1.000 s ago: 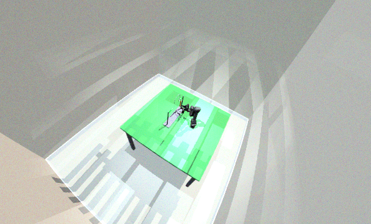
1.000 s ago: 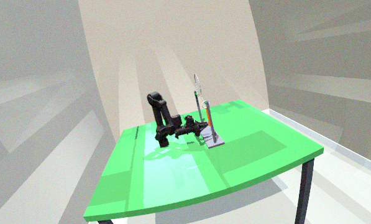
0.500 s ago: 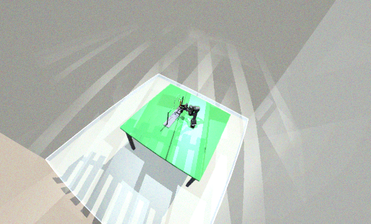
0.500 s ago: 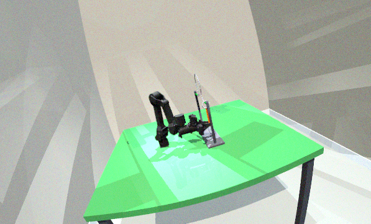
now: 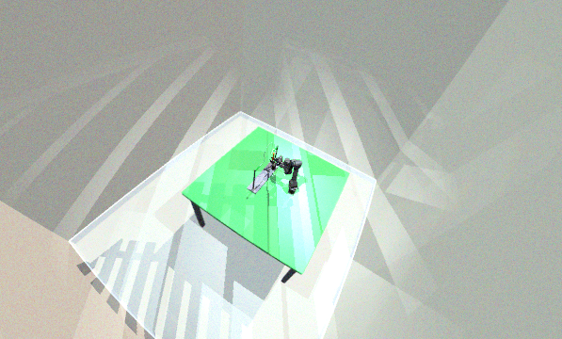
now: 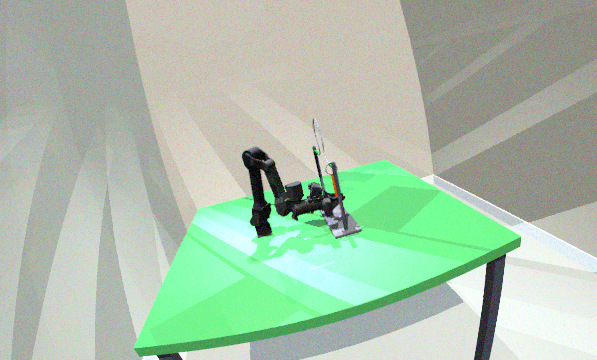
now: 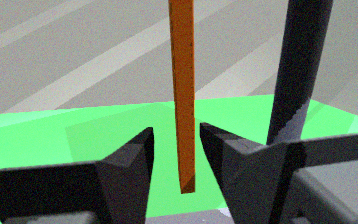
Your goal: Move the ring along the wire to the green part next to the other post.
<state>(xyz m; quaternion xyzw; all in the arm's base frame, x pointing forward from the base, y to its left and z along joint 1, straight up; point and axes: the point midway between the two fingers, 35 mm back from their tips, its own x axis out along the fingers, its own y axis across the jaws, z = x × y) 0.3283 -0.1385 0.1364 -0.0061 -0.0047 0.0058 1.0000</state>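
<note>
The orange handle (image 6: 334, 184) (image 7: 182, 75) hangs down from the ring (image 6: 329, 169), which is at the wire's end beside one post (image 6: 343, 214) (image 7: 302, 65). My gripper (image 6: 340, 198) (image 7: 176, 130) is partly open. In the wrist view the handle's lower part shows between the two fingertips, with a wide gap on the left and a narrow one on the right; the fingers are not closed on it. The post stands to the right, behind the right finger. The ring and wire are out of the wrist view. Neither fingertip touches the handle.
The thin grey wire (image 6: 315, 121) arches high between the posts. The other post (image 6: 319, 167) (image 5: 254, 180) has a green wire part (image 6: 316, 151) at its top. Both posts stand on a grey base board (image 6: 350, 232) (image 5: 258, 185) on the green table (image 5: 224, 188) (image 6: 203, 300).
</note>
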